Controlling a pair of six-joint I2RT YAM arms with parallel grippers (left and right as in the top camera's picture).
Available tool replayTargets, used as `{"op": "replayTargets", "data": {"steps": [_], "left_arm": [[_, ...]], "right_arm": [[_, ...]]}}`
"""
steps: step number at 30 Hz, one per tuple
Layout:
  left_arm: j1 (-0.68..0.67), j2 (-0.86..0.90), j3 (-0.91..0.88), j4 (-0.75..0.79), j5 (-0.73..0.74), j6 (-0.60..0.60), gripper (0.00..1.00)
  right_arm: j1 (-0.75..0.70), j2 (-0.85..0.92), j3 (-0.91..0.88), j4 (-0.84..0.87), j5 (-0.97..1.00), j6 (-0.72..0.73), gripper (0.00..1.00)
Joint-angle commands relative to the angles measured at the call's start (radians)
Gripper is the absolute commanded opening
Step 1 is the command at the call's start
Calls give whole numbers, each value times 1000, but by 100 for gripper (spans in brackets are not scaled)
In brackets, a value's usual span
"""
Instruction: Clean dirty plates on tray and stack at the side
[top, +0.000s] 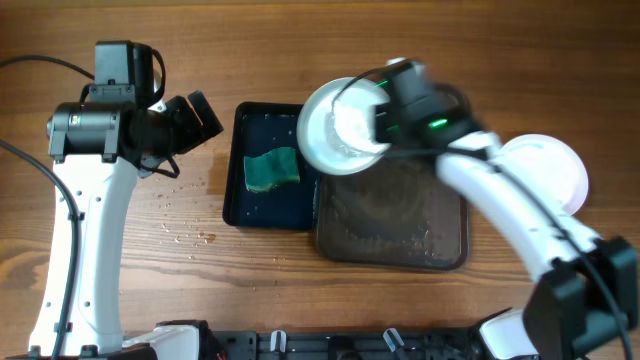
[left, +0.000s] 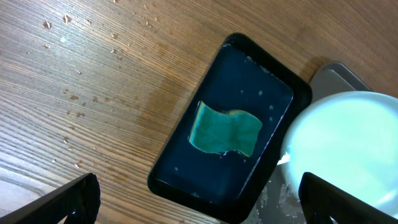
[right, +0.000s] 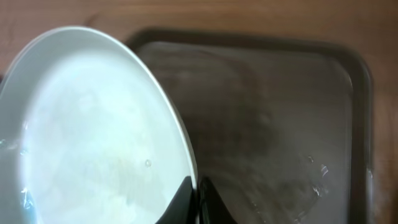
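Observation:
My right gripper (top: 385, 125) is shut on the rim of a round white plate (top: 335, 125), holding it tilted above the far left corner of the dark brown tray (top: 400, 215). In the right wrist view the plate (right: 93, 130) fills the left half, its rim pinched between my fingertips (right: 186, 199), and the wet tray (right: 280, 124) lies beneath. The left gripper (top: 195, 120) hangs open over bare table left of the black basin. The left wrist view shows its open fingers (left: 68, 202) wide apart, nothing between them, and the plate (left: 348, 143) at the right edge.
A black basin (top: 235, 190) with a green sponge (top: 272, 168) in it stands left of the tray. Another white plate (top: 550, 170) lies on the table right of the tray. Water drops speckle the wood (top: 185, 235) left of the basin.

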Motion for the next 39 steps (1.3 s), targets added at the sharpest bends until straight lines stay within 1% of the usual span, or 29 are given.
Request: {"op": "replayTargets", "data": {"steps": [1,5,6,8,11,14,15,16,17,18,19,21,24,26,28,29,30,31,33,35,37,38,39], "left_arm": [[8,-5,2,3,-14,5,100],[8,-5,2,3,-14,5,100],[8,-5,2,3,-14,5,100],[8,-5,2,3,-14,5,100],[8,-5,2,3,-14,5,100],[8,-5,2,3,-14,5,100],[8,-5,2,3,-14,5,100],[8,-5,2,3,-14,5,100],[8,-5,2,3,-14,5,100],[8,-5,2,3,-14,5,100],[8,-5,2,3,-14,5,100],[8,-5,2,3,-14,5,100],[8,-5,2,3,-14,5,100],[8,-5,2,3,-14,5,100],[8,-5,2,3,-14,5,100],[8,-5,2,3,-14,5,100],[8,-5,2,3,-14,5,100],[8,-5,2,3,-14,5,100],[8,-5,2,3,-14,5,100],[8,-5,2,4,-14,5,100],[8,-5,2,3,-14,5,100],[8,-5,2,3,-14,5,100],[8,-5,2,3,-14,5,100]], "right_arm": [[-232,-100,8,-63,-201,67,4],[-574,-73,6,-127,-201,66,4],[-715,-39,6,-162,-201,66,4],[-858,13,6,-211,-206,67,4],[-970,77,6,-272,-187,63,4],[-1011,114,6,-298,-129,55,4],[-1012,115,6,-298,-129,30,13],[-1012,109,7,-298,-130,18,43],[-1012,96,10,-304,-146,23,49],[-1011,81,16,-309,-178,21,53],[-1007,61,24,-315,-221,9,55],[-978,-11,47,-336,-369,-51,57],[-877,-162,52,-354,-623,-203,57],[-775,-272,52,-374,-756,-315,54],[-642,-375,52,-390,-829,-380,55],[-560,-425,52,-391,-833,-380,58],[-482,-465,52,-390,-833,-377,71],[-412,-497,52,-390,-833,-377,100],[-317,-536,51,-402,-833,-332,100],[-223,-565,51,-408,-833,-163,100],[-190,-568,51,-409,-833,-16,100],[-187,-565,51,-414,-826,30,100],[-189,-564,51,-417,-797,20,100]]}}
